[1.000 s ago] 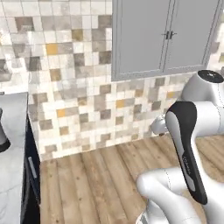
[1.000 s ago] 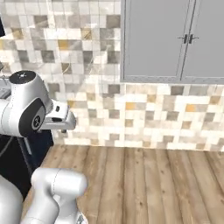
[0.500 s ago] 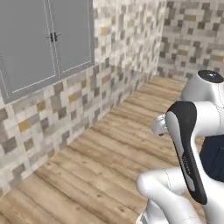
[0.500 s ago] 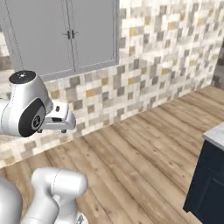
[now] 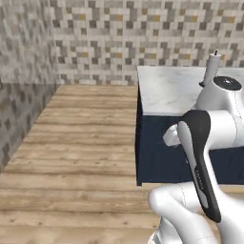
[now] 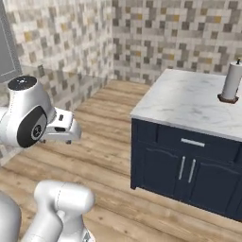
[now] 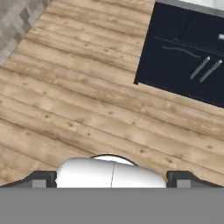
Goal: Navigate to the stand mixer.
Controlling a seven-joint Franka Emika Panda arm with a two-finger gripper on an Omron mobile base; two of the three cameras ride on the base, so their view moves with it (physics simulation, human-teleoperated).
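1. A dark blue cabinet [image 6: 189, 165] with a white marble top [image 6: 189, 101] stands on the wood floor [image 5: 76, 143].
2. A roll of paper towels [image 6: 231, 81] stands upright on the far part of that top. In the left base view it is at the back of the top [image 5: 211, 69].
3. The cabinet front has a drawer with a silver handle [image 6: 193, 142] and two doors with silver handles.
4. Tiled walls [image 5: 143, 38] meet in a corner behind the floor.
5. The stand mixer cannot be seen, so I cannot tell where it lies from the jaws.
6. The hand view looks down at the floor [image 7: 87, 109] and the cabinet [image 7: 188, 57]. The jaws are apart.
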